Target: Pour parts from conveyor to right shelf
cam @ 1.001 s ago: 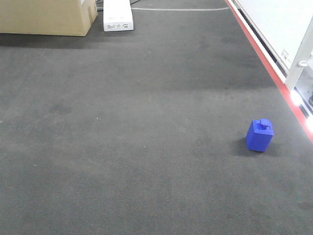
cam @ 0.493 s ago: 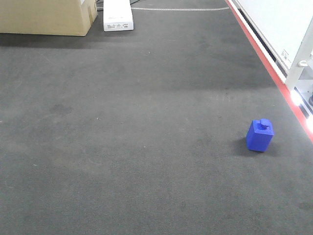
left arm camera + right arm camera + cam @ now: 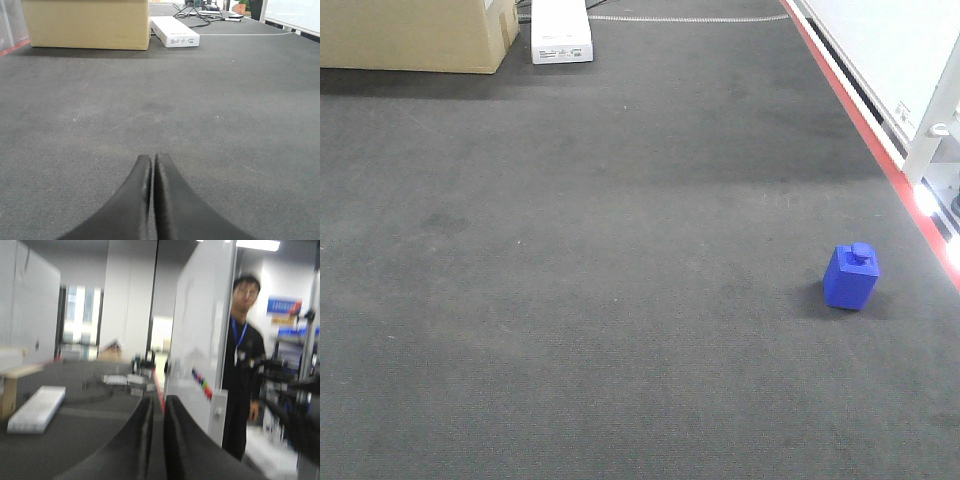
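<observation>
One of the parts, a small bright-blue block point(image 3: 851, 276) with a knob on top, stands upright on the dark grey conveyor belt point(image 3: 600, 250) near its right edge. No gripper shows in the front view. My left gripper point(image 3: 152, 159) is shut, low over bare belt, with nothing between its fingers. My right gripper point(image 3: 157, 401) is raised and points along the belt's right side; its view is blurred, its fingers stand nearly together and hold nothing. The blue block shows in neither wrist view. The right shelf is too blurred to make out.
A cardboard box point(image 3: 415, 35) and a flat white box point(image 3: 560, 30) lie at the belt's far end, with cables point(image 3: 200, 10) behind. A red stripe point(image 3: 860, 120) and a white panel point(image 3: 900, 50) line the right edge. A person in black point(image 3: 245, 365) stands beyond it.
</observation>
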Controlling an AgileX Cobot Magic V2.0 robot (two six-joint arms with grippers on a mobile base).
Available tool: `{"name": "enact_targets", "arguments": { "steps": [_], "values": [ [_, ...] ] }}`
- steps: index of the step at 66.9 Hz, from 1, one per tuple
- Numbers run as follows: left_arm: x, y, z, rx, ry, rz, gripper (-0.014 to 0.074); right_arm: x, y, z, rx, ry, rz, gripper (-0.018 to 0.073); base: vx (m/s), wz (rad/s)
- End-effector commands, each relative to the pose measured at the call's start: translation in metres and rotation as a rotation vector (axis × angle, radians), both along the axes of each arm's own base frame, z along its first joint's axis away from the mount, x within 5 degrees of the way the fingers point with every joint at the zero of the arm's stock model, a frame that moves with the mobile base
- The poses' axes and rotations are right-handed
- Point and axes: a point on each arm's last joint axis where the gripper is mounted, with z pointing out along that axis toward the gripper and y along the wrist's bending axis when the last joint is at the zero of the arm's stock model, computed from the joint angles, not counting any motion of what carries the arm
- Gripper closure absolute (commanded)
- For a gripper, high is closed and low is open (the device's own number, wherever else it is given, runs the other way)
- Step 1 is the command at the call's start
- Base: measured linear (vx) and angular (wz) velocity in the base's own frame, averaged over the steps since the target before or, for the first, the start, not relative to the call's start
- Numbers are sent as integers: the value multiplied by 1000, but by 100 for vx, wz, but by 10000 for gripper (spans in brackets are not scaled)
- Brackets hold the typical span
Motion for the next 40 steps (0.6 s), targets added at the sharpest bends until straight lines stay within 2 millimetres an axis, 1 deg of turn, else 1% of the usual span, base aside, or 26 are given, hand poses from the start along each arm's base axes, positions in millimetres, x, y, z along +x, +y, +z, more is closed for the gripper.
{"name": "enact_targets", "arguments": {
  "steps": [1,6,9,13,19,22,28,32,40],
  "values": [
    [-1,0,14,-16,-109,-6,603,28,-2,7,16,57,-1,398,0,0],
    [-1,0,14,-16,-109,-6,603,46,-3,-2,46,132,6,294,0,0],
    [-1,0,14,-16,-109,-6,603,57,-3,-9,64,190,10,202,0,0],
    [-1,0,14,-16,-109,-6,603,70,-4,-19,77,270,12,56,0,0],
    [-1,0,14,-16,-109,-6,603,81,-4,-30,79,347,12,-104,0,0],
    [-1,0,14,-16,-109,-6,603,88,-5,-35,75,377,10,-164,0,0],
    [-1,0,14,-16,-109,-6,603,101,-6,-41,75,400,7,-168,0,0],
    [-1,0,14,-16,-109,-6,603,106,-6,-45,91,421,9,-162,0,0],
    [-1,0,14,-16,-109,-6,603,114,-5,-51,111,538,20,-142,0,0]
  ]
}}
